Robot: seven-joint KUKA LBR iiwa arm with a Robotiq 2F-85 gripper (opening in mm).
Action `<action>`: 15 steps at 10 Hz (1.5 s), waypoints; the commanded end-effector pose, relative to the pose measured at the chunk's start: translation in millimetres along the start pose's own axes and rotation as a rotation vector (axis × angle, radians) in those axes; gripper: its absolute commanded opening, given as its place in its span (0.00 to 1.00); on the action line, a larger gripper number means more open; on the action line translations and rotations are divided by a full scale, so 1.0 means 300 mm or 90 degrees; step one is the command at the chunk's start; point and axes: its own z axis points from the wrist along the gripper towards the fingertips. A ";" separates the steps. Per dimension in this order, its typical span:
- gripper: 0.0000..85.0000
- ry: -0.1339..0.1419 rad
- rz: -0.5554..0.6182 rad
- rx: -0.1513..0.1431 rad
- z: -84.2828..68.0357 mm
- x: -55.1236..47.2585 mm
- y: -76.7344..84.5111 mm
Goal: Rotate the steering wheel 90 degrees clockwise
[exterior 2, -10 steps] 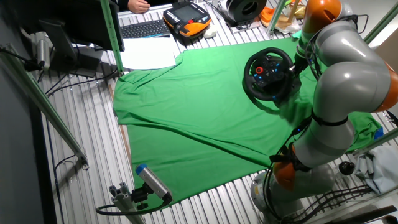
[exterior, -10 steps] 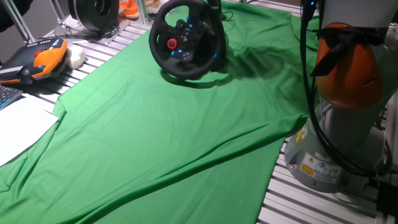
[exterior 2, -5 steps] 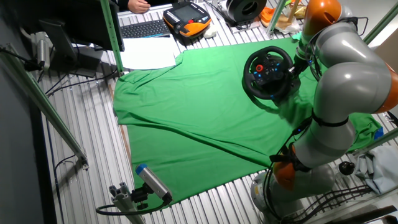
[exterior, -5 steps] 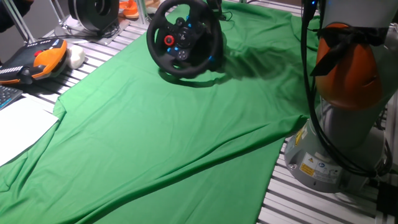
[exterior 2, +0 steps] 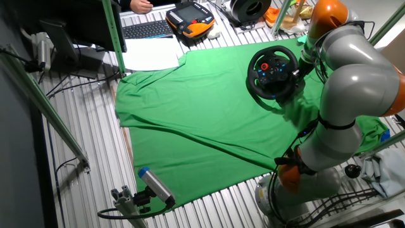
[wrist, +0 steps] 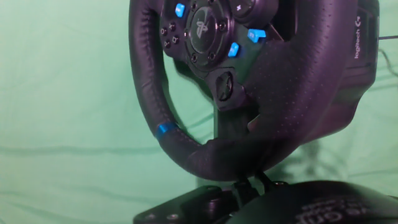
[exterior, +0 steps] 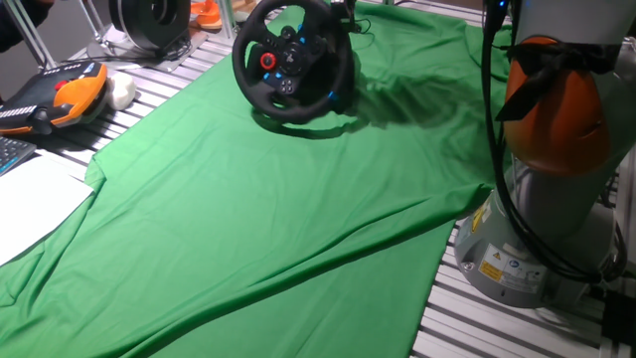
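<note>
The black steering wheel stands on its bulky base at the far end of the green cloth. Its red knob sits at the hub's upper left and blue lights show on the hub. It also shows in the other fixed view. My gripper is at the wheel's far right rim and is mostly hidden behind the wheel in the first fixed view. In the hand view the rim fills the frame, and my gripper holds its near part, with the fingers barely visible.
A round black-and-silver drum device stands beyond the cloth at the back left. An orange teach pendant, white paper and a keyboard lie to the left. The arm's base is at the right.
The wheel has turned a little clockwise: the red knob has moved up and left on the hub. The gripper stays on the rim and has moved with it.
</note>
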 end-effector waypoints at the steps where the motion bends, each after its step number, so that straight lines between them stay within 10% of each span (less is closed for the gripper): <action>1: 0.20 -0.005 0.003 -0.001 0.010 0.002 0.007; 13: 0.20 -0.048 0.024 -0.010 0.095 -0.006 0.046; 15: 0.00 -0.049 0.023 -0.016 0.095 -0.007 0.047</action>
